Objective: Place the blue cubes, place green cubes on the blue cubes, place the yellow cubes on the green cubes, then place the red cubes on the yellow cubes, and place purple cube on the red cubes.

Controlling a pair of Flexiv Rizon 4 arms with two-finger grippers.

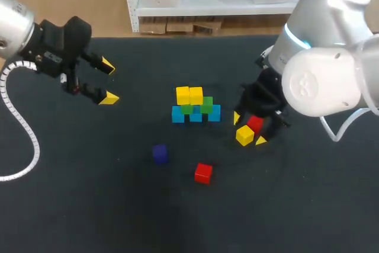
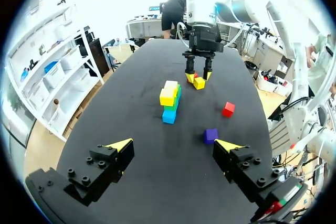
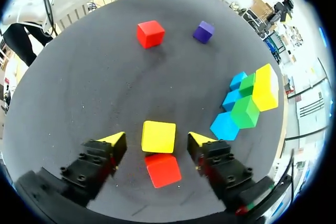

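Note:
Mid-table stands a stack: a row of blue cubes (image 1: 195, 114), green cubes (image 1: 206, 105) on them, two yellow cubes (image 1: 189, 95) on top. To its right my right gripper (image 1: 249, 129) is down at the table. A loose yellow cube (image 3: 159, 136) lies between its fingertips with a small gap on each side, so the gripper is open. A red cube (image 3: 163, 169) sits just behind the yellow one, deeper between the fingers. Another red cube (image 1: 203, 173) and the purple cube (image 1: 160, 153) lie in front of the stack. My left gripper (image 1: 109, 81) hangs open and empty at the far left.
The black table (image 1: 89, 205) has bare cloth at its front and left. In the left wrist view the purple cube (image 2: 211, 135) lies ahead of the left gripper (image 2: 174, 145), with the stack (image 2: 170, 100) farther on.

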